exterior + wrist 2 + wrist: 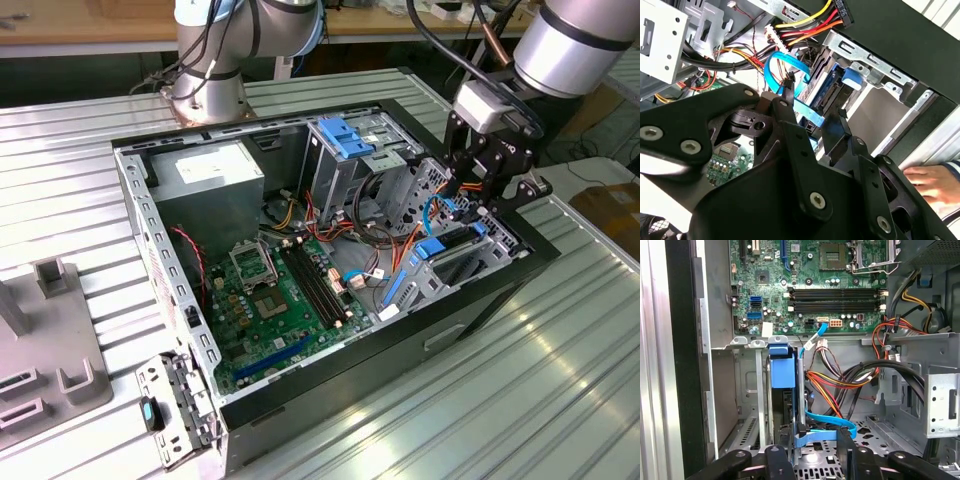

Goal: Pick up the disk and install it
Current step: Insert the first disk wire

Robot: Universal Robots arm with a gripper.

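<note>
The disk (452,258) sits on edge in the lower drive bay at the case's front corner, on the exterior view's right, with its blue rails showing. Both wrist views show it: its blue rail end (782,371) points toward the motherboard, and its dark body (827,92) lies behind a blue data cable (790,65). My gripper (478,200) hovers just above that bay. Its black fingers (777,460) stand apart on either side of the disk's upper edge, and the gripper (810,455) is partly closed. The blue cable (825,432) passes between the fingertips (787,87).
The open case holds a green motherboard (270,300), a grey power-supply box (205,175), a metal drive cage with a blue latch (345,138) and bundles of coloured wires (840,380). A person's hand (930,182) rests outside the case wall. A grey fixture (50,350) stands at the exterior view's left.
</note>
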